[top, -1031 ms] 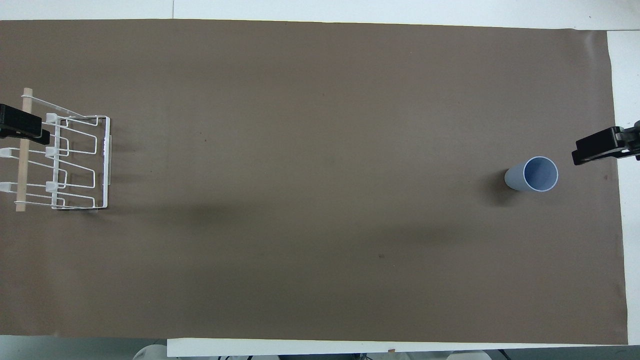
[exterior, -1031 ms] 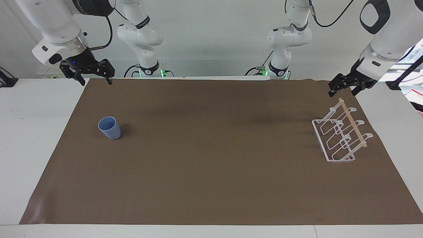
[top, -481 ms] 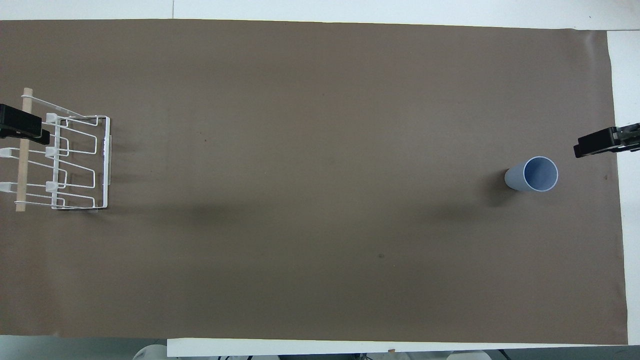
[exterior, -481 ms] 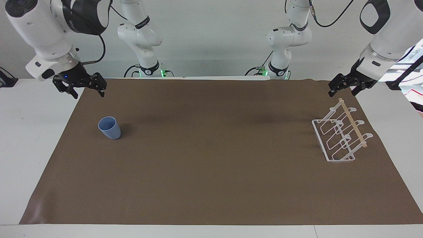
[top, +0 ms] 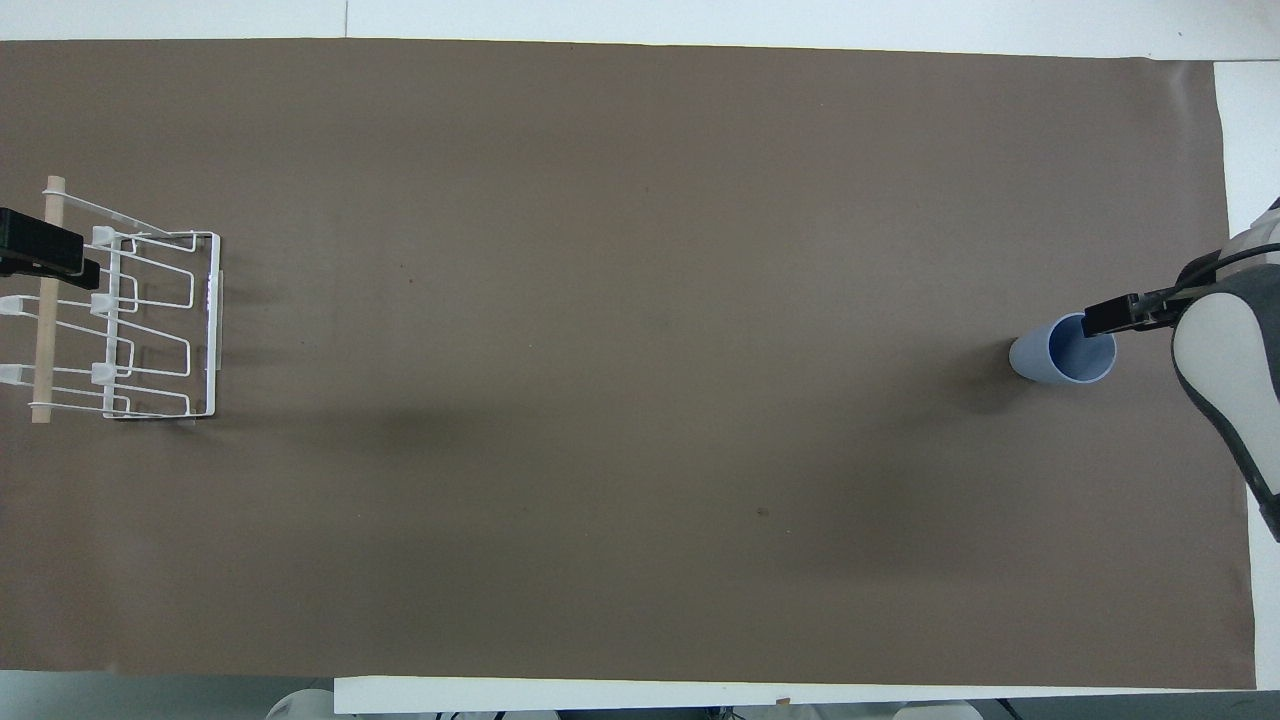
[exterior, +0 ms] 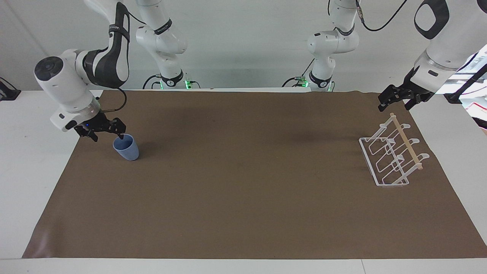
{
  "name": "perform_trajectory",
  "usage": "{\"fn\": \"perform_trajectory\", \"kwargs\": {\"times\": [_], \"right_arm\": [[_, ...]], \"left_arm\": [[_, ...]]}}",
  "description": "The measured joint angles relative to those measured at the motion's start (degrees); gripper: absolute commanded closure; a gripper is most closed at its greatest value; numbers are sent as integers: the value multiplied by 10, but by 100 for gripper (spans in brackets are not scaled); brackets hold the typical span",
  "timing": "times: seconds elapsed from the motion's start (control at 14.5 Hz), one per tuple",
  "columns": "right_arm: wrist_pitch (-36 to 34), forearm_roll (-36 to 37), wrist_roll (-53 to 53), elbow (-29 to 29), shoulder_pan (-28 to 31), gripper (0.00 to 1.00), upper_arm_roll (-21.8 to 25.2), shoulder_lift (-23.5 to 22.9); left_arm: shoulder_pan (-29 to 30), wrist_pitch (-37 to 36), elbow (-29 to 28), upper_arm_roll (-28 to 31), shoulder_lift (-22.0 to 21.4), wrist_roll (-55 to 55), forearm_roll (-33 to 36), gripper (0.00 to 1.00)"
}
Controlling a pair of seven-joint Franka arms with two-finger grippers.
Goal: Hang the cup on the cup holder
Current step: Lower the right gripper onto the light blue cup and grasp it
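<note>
The light-blue cup [exterior: 127, 149] stands upright on the brown mat toward the right arm's end of the table; it also shows in the overhead view [top: 1058, 358]. My right gripper [exterior: 107, 136] is open and still above the cup, with one fingertip [top: 1105, 320] over the rim on the side toward the table's end. The white wire cup holder [exterior: 392, 156] with its wooden rod stands at the left arm's end [top: 150, 330]. My left gripper [exterior: 394, 102] is open, empty and waits above the holder.
The brown mat [exterior: 243, 198] covers most of the white table. The mat's wide middle lies between the cup and the holder. The right arm's white forearm [top: 1225, 380] hangs over the mat's edge beside the cup.
My right gripper has come down from above the mat's edge at the right arm's end toward the cup's rim. The cup, the holder and the left arm have not moved.
</note>
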State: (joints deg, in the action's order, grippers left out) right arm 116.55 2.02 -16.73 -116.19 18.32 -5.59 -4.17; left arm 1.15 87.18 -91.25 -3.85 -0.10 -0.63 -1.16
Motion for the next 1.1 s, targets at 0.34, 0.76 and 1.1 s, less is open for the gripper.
{"fn": "perform_trajectory", "kwargs": {"times": [0.34, 0.76, 1.1], "right_arm": [[63, 0, -7, -35, 7, 2, 0, -27], [90, 0, -47, -68, 23, 79, 1, -26], [86, 0, -49, -67, 20, 100, -6, -26]], "left_arm": [[0, 0, 0, 0, 0, 0, 0, 0], [0, -2, 0, 1, 0, 0, 0, 0], [5, -4, 0, 2, 0, 0, 0, 0]]}}
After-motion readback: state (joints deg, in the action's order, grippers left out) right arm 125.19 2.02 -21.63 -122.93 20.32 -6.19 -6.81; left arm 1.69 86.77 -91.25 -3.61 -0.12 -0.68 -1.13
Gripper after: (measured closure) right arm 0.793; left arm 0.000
